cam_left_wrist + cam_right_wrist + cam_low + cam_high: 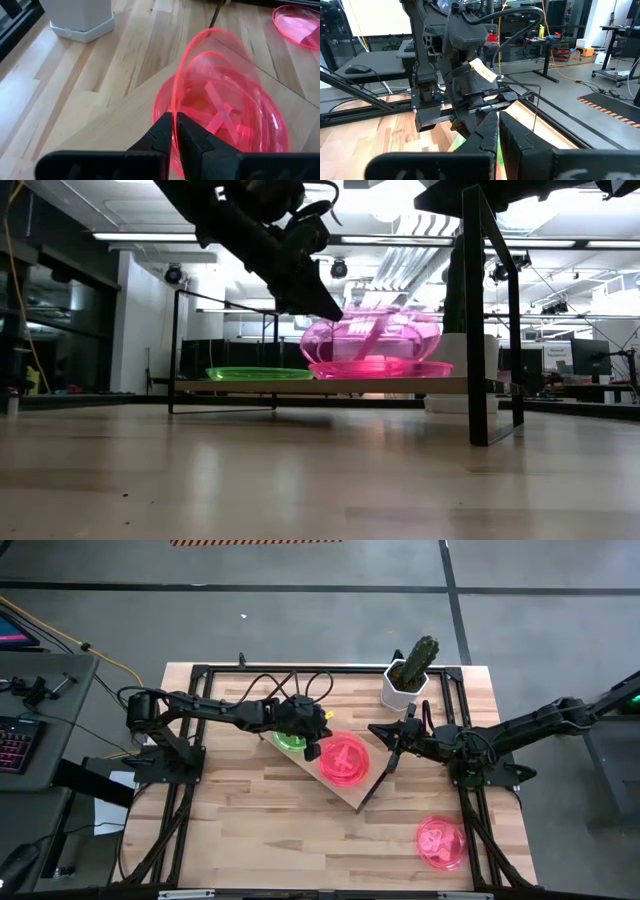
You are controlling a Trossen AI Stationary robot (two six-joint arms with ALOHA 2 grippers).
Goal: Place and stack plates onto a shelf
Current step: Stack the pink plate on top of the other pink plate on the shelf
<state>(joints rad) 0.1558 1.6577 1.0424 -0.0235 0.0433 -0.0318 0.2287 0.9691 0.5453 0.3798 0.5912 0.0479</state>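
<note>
A tilted pink plate (220,95) is pinched by its rim in the left fingers (175,132) above the pink stack (343,761) on the shelf (350,795). If released askew, it could slide off the stack. The right fingers (498,131) are clenched empty.

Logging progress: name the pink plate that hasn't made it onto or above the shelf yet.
The pink plate lying alone on the bare tabletop. The other pink plates sit stacked on the shelf, except the one the left fingers hold above them.
</note>
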